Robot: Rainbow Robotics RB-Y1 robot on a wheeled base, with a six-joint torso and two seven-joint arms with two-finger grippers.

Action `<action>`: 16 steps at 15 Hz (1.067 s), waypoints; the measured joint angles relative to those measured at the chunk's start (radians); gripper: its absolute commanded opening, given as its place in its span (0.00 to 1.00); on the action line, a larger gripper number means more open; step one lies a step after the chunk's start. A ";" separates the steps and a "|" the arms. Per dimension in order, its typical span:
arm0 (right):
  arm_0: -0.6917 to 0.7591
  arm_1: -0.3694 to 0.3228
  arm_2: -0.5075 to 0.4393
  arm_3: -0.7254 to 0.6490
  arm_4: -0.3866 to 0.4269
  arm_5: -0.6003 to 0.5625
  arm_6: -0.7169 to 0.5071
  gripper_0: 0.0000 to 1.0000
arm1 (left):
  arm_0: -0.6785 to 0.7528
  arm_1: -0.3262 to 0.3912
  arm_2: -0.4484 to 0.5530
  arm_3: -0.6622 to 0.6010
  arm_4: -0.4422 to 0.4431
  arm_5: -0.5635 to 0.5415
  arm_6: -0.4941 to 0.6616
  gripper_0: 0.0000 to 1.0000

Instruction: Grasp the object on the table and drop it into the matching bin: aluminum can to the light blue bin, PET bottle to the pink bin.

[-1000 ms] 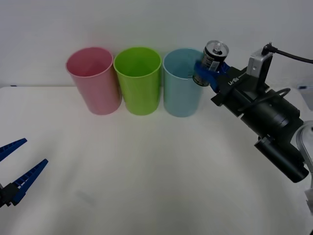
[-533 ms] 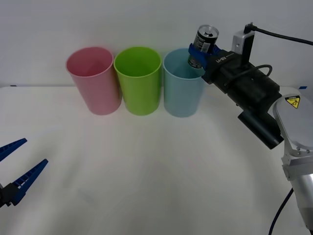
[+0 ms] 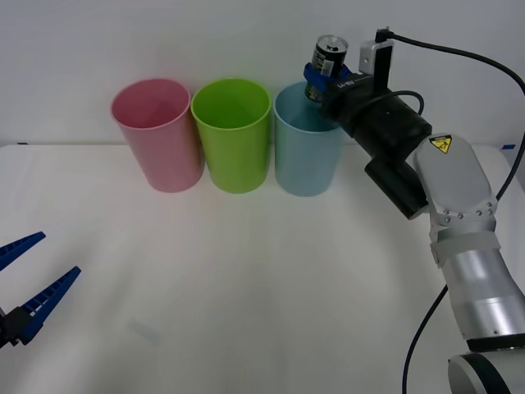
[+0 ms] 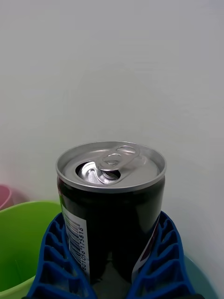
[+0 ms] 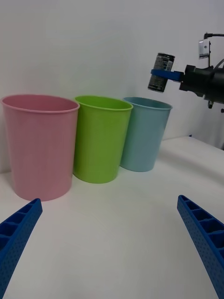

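From my right wrist camera I see the aluminum can (image 4: 111, 205) upright and close, its silver top and pull tab facing up, dark body with a barcode strip. My right gripper (image 4: 109, 261) has its blue ribbed jaws clamped on either side of it. Below it lie a green tub's rim (image 4: 23, 233), a pink sliver (image 4: 5, 196), and the light blue bin's edge (image 4: 203, 280), against a plain white wall (image 4: 112, 70).

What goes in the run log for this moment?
right tool: shut on aluminum can, above light blue bin | left tool: open, idle | can: not released
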 measured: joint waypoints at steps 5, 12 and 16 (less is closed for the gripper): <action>-0.020 0.012 -0.001 0.024 0.008 0.014 0.016 0.00 | 0.000 0.000 0.000 0.000 0.000 0.000 0.000 1.00; -0.019 0.012 -0.008 0.024 0.010 0.019 0.050 1.00 | 0.000 0.000 0.000 0.000 0.000 0.000 0.000 1.00; -0.016 0.012 -0.015 0.020 0.010 0.010 0.066 1.00 | 0.000 0.000 0.000 0.000 0.000 0.000 0.000 1.00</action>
